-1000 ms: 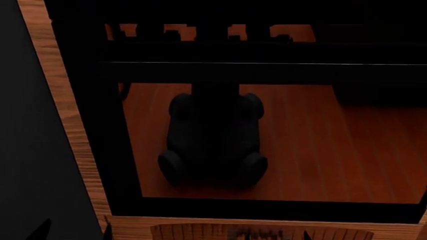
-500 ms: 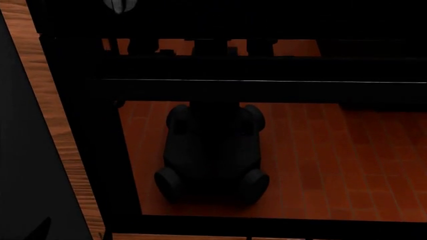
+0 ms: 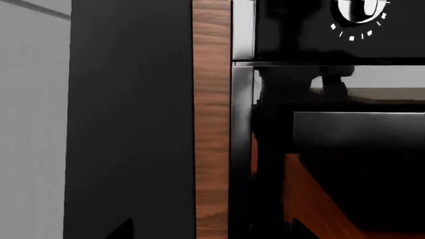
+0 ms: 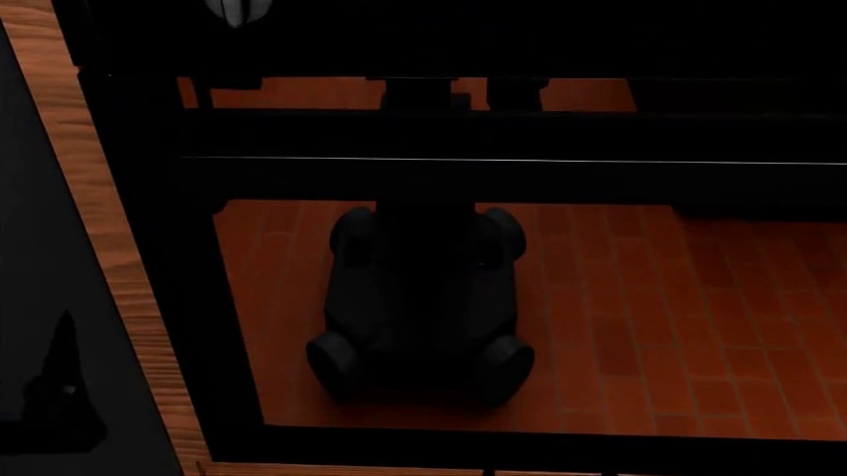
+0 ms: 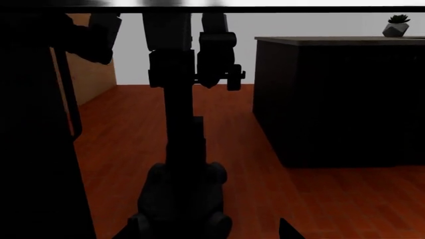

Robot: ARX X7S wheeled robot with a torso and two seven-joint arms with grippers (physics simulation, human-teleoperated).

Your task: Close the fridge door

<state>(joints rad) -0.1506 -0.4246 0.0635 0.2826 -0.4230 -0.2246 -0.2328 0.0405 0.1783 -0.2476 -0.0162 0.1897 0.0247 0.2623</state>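
Note:
A tall dark grey panel (image 3: 131,124) fills the space left of a vertical wood strip (image 3: 211,119); I take it for the fridge door's outer face, and no inner face or bins show. The same dark surface (image 4: 34,278) lies at the head view's left edge. My left gripper (image 3: 212,234) faces the seam between panel and wood strip, open, with only its fingertips (image 3: 125,229) showing at the frame's corners. It appears as a dark shape (image 4: 60,387) in front of the panel. My right gripper (image 5: 206,234) is open and holds nothing.
A black oven front (image 4: 530,139) with a glossy glass door mirrors my own base (image 4: 421,297) and the wood floor. A white knob (image 3: 359,10) sits on its control panel. The right wrist view's reflection shows a dark counter (image 5: 339,99) with a small potted plant (image 5: 397,25).
The head view has risen higher over the oven glass since a second ago. Since half a second ago my left gripper has come into view at the lower left, against the dark panel.

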